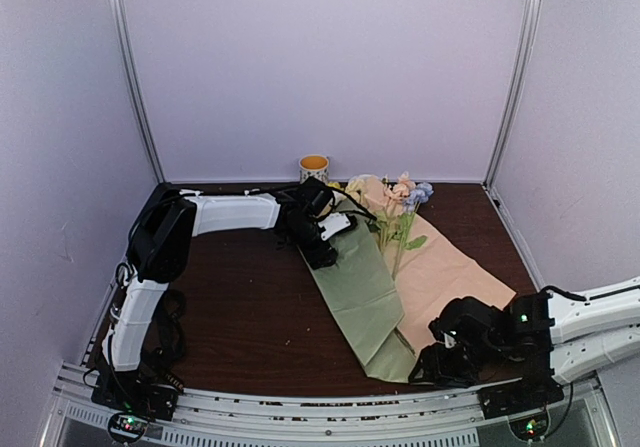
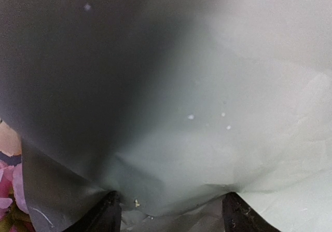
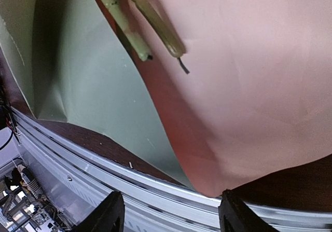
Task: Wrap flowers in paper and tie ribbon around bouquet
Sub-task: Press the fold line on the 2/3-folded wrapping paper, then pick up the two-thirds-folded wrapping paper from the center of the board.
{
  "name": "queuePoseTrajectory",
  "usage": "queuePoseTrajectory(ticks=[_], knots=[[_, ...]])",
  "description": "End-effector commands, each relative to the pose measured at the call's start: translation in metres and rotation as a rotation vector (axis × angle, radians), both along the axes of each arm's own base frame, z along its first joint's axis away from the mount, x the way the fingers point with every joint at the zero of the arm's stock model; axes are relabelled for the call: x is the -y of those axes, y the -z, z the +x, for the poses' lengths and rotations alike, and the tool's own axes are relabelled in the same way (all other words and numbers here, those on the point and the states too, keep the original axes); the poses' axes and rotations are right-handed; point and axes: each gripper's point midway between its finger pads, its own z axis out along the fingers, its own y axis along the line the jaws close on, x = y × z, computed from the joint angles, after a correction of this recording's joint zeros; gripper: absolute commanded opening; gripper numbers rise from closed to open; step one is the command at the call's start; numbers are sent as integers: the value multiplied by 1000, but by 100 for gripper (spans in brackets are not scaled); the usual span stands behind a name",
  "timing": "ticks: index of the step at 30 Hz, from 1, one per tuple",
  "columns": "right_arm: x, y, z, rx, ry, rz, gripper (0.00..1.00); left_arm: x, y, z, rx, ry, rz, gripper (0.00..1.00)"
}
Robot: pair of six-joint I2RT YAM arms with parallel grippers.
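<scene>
Lying slantwise on the table, the paper is stretched with its long axis from the far middle, near a yellow cup, toward the near right. Its peach face is turned up on the right, and a sage-green flap is folded over along the left side. The flowers are laid on the far part of the peach face, with the blooms pointed away from the arm bases. The stems are run back along the sheet's length toward the near edge.

The left end effector is held open at the flap's far left edge, so the bouquet is found just to its right. The right end effector is also open, with nothing gripped. It is placed just beside the paper's near corner, and paper and stems lie away to its far left. The left arm is judged nearer the blooms, the right nearer the stem ends. No ribbon is made out.
</scene>
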Motion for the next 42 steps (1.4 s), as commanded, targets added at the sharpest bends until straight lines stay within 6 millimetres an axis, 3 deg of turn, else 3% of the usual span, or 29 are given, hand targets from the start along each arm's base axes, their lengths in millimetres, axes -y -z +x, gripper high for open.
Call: queuePoseTrajectory(ticks=[1,8,10,11,16,21,29,32,39,42], knots=[[-5,3,2,-40,68,23,63,-8,14,5,-18,-12,32,71],[5,-15,1,-182,386,170,66,-7,14,4,-22,-3,30,71],[0,-31,15,-172,498,287,67,-6,14,4,-23,0,26,71],[4,-35,22,-147,539,296,73,-5,13,4,-23,0,26,71],[33,-7,-7,-296,577,77,74,-5,14,4,-25,9,24,71],[49,-8,-7,-269,594,-27,72,-5,14,3,-27,16,26,71],[16,9,-1,-285,477,1,70,-5,14,3,-27,15,26,71],[13,9,2,-277,460,0,64,-5,14,3,-26,15,27,71],[17,7,23,-213,508,32,35,-5,13,3,-25,17,26,71],[18,2,39,-162,491,26,34,-5,14,2,-26,18,27,71]])
